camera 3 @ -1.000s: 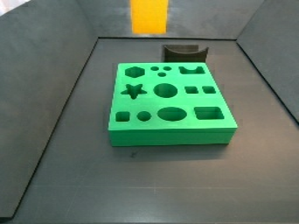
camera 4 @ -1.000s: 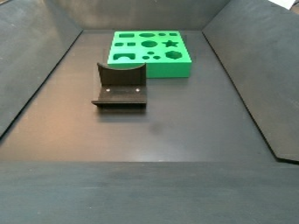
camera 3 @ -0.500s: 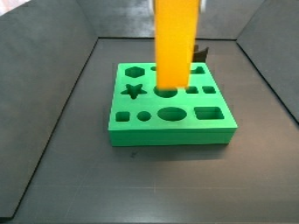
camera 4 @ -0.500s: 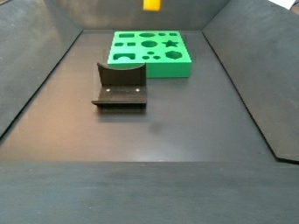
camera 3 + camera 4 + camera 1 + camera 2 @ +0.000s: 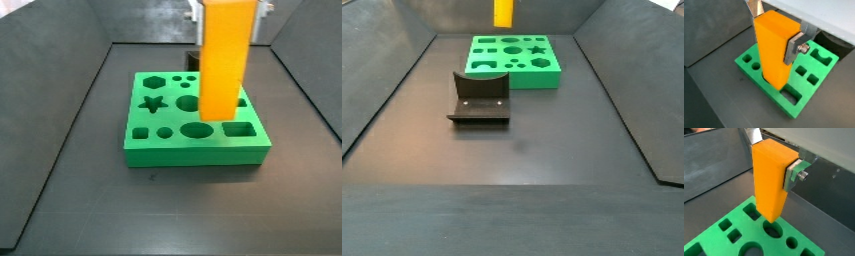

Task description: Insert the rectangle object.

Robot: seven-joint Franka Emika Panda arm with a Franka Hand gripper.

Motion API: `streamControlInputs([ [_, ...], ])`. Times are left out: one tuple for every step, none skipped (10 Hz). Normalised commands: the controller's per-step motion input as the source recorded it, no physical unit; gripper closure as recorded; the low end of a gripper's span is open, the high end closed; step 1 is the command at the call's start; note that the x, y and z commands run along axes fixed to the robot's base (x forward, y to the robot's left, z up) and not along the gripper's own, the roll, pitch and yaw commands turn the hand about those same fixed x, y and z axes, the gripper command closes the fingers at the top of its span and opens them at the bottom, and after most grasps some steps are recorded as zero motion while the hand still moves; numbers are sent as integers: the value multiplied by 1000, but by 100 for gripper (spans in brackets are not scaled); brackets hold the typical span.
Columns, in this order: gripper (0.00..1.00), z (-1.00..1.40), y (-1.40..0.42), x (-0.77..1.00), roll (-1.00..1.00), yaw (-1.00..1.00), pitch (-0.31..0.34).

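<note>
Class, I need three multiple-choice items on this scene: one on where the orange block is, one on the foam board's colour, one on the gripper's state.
1. Where is the long orange-yellow rectangular block?
A. Held upright above the board
B. Flat on the floor
C. On the fixture

2. The foam board with shaped holes is:
A. Blue
B. Green
C. Red

3. The gripper is:
A. Open and empty
B. Out of view
C. Shut on the block

Key: 1 A, it hangs over the board in both side views; 2 B, plainly green; 3 C, the jaws clamp the block's sides in both wrist views.
</note>
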Motion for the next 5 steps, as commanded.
streamControlInputs([
  [100, -166, -189, 1000, 20, 0, 0],
  [100, -117, -154, 1000, 40, 0, 0],
  [100, -6, -77, 1000, 64, 6, 0],
  [100, 100, 0, 1000, 154, 34, -3],
  [100, 243, 31, 1000, 321, 0, -34],
])
